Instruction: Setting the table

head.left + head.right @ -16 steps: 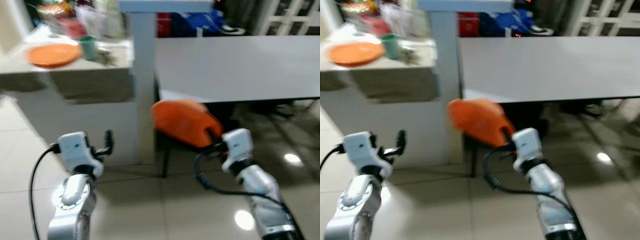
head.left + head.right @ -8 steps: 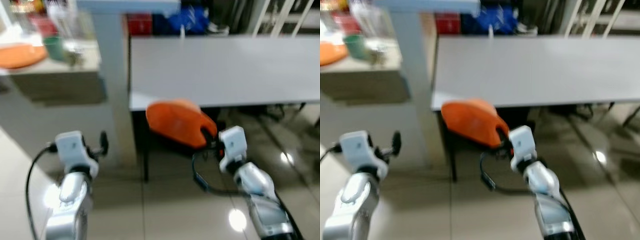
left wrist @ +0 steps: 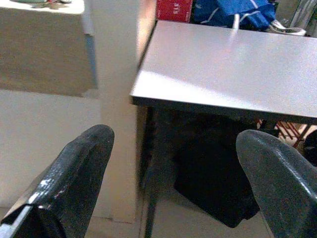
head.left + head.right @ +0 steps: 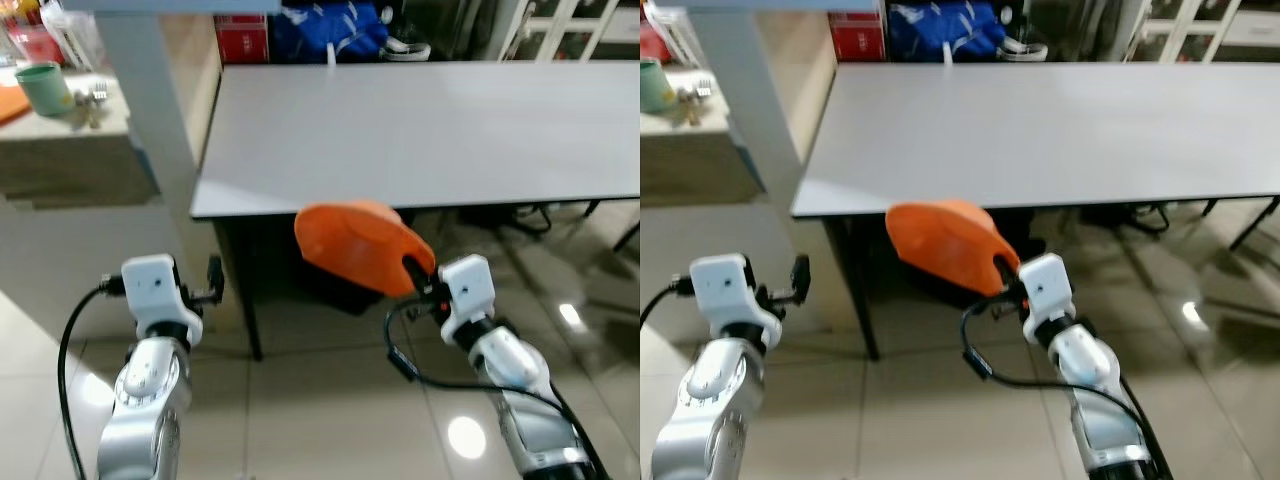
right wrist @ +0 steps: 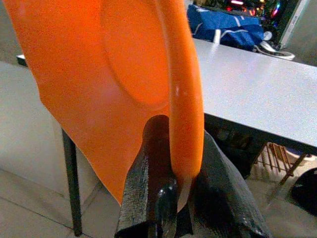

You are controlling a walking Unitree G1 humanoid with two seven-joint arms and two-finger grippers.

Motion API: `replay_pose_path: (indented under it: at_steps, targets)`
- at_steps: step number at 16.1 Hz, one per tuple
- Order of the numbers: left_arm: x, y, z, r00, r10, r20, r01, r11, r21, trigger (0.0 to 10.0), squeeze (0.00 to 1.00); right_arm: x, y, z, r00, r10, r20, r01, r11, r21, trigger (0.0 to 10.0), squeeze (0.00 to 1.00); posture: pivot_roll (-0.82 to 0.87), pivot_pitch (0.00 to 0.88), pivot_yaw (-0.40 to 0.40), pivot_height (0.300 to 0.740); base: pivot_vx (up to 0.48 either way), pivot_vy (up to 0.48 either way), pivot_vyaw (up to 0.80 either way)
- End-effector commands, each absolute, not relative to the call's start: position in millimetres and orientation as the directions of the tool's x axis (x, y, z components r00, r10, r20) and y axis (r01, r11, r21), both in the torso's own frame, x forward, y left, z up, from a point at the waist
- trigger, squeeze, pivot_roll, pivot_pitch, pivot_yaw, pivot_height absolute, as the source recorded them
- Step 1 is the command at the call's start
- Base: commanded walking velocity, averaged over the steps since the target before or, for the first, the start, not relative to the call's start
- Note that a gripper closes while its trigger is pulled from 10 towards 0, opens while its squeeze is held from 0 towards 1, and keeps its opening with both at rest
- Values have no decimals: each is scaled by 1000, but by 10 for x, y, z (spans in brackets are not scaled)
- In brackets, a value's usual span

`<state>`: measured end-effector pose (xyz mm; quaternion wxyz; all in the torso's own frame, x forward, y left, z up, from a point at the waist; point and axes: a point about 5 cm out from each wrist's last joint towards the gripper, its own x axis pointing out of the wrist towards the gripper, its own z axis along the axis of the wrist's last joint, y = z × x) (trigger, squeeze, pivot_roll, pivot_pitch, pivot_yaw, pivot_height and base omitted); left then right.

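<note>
A: What is different from a second ago?

B: The whole view has shifted, so the camera moved, not the things. The grey bench [image 4: 420,130] now fills the upper middle of the frame, while the side counter [image 4: 60,150] with its green cup [image 4: 45,88] has slid to the upper left corner.

A: And the plate?

B: The orange plate [image 4: 355,245] sits at frame centre, below the bench's near edge, tilted on edge. The right gripper [image 5: 173,198] has its fingers clamped on the rim.

A: The other arm?

B: The left gripper [image 3: 163,163] has its fingers spread wide, holding nothing. I judge the robot is closing in to set the plate down.
</note>
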<state>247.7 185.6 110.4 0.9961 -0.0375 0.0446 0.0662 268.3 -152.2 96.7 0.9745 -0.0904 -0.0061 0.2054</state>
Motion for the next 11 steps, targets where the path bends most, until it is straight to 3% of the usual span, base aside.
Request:
replay_pose_path:
  at_steps: [1, 11]
  targets:
    - [2484, 1785, 1085, 989, 107, -103, -115, 991, -68, 10000, 1000, 2712, -1613, 1056, 926, 376, 14, -366, 909, -197, 0, 0, -137, 0, 33, 740, 0, -458, 0]
    - [2493, 1817, 1059, 985, 126, -116, -134, 989, -61, 10000, 1000, 2702, -1614, 1004, 923, 386, -1, -378, 905, -197, 0, 0, -136, 0, 29, 740, 26, -444, 0]
